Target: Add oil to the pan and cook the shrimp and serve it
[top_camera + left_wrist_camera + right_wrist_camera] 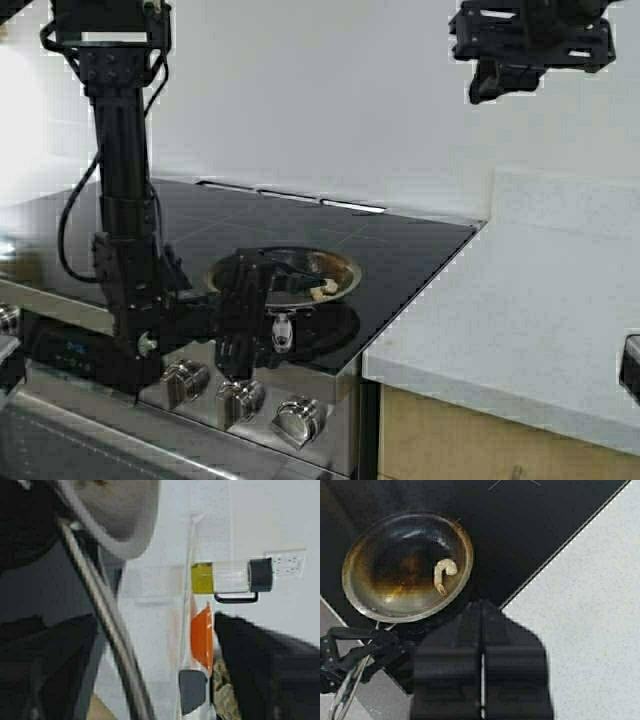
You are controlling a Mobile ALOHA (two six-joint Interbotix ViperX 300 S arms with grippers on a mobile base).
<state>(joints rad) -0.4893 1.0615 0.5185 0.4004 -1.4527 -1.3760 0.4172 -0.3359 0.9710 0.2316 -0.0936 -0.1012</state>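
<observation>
The steel pan [300,265] sits at the front of the black stovetop [400,250], with the pale curled shrimp [325,289] near its right rim. My left gripper [250,320] is low at the pan's near side, open at its wire handle [107,620]. The pan's underside [120,525] shows in the upper left of the left wrist view. The right wrist view looks down on the pan [407,565] and shrimp [443,576]. My right gripper [481,611] is shut and empty, raised high above the stove's right edge [500,80]. The oil jug [227,577] stands far off on the counter.
A white counter [520,310] adjoins the stove on the right. An orange bowl [201,637] and a dark grey object [192,690] stand near the jug. Three stove knobs [240,398] line the front panel. A dark part of my own body shows at the high view's right edge.
</observation>
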